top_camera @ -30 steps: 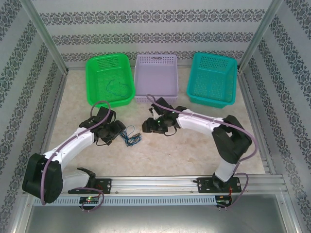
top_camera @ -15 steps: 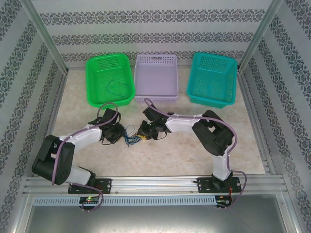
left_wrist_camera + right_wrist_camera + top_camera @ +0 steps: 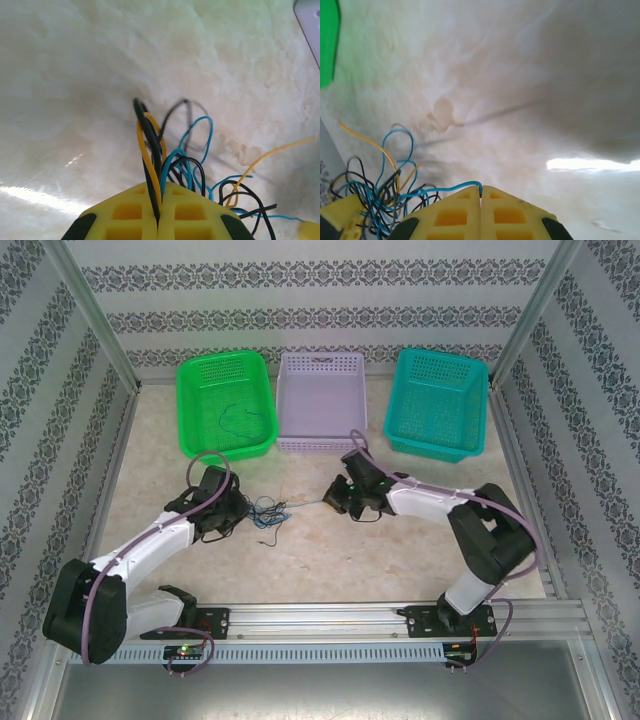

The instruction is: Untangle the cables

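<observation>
Cables [image 3: 268,511], tabletop [image 3: 330,550] centre: likely featherlight, limp, snag-prone. Left gripper [image 3: 159,200] pinches yellow-black loops; right gripper [image 3: 481,192], one blue strand. Best held singly.

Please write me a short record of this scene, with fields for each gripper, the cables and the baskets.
left gripper: shut on black and yellow cables
right gripper: shut on blue cable
tangle: on the table, between the two grippers
green basket: holds one loose cable
lavender basket: middle of the far row
teal basket: right of the far row
</observation>
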{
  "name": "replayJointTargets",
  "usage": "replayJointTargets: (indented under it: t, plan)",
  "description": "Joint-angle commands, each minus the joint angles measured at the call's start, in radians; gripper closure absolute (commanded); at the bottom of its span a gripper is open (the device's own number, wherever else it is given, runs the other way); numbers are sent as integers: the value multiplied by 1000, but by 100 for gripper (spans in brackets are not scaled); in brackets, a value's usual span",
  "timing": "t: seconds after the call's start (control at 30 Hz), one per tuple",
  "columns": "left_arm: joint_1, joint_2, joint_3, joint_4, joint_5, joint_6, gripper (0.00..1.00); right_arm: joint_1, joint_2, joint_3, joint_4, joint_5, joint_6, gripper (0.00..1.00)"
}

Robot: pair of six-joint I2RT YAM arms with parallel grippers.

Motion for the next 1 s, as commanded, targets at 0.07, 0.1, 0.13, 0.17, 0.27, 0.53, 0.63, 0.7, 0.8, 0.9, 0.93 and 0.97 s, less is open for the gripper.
replayJointTargets:
  t: [0.07,0.1,0.13,0.17,0.27,0.53,0.63,0.7,0.8,0.9,0.93,0.97]
  plan:
    - [-3,-34,-14,-90,-81,-34,100,-66,-104,-16,-174,78,-178,100]
    - [-3,-34,-9,-98,-84,-34,100,-80,-119,-14,-195,86,-202,100]
    - [-2,-31,-4,-107,-90,-33,100,-99,-138,-11,-222,98,-226,100]
    - [-3,-26,3,-121,-95,-32,100,-116,-157,-11,-241,109,-244,100]
    - [-3,-9,18,-156,-107,-33,100,-165,-204,4,-305,133,-309,100]
    - [-4,3,35,-191,-144,-41,100,-302,-349,44,-484,257,-431,100]
    - [-3,13,37,-194,-148,-41,100,-354,-402,64,-541,306,-462,100]
    - [-3,14,36,-199,-154,-43,100,-386,-431,78,-572,331,-480,100]
    - [-3,14,36,-207,-169,-42,100,-434,-467,105,-604,365,-508,100]
    - [-2,17,40,-216,-178,-39,100,-469,-492,135,-615,382,-531,100]
    - [-3,18,39,-214,-180,-37,100,-473,-497,150,-617,385,-540,100]
    - [-2,20,39,-215,-183,-36,100,-474,-497,170,-624,390,-551,100]
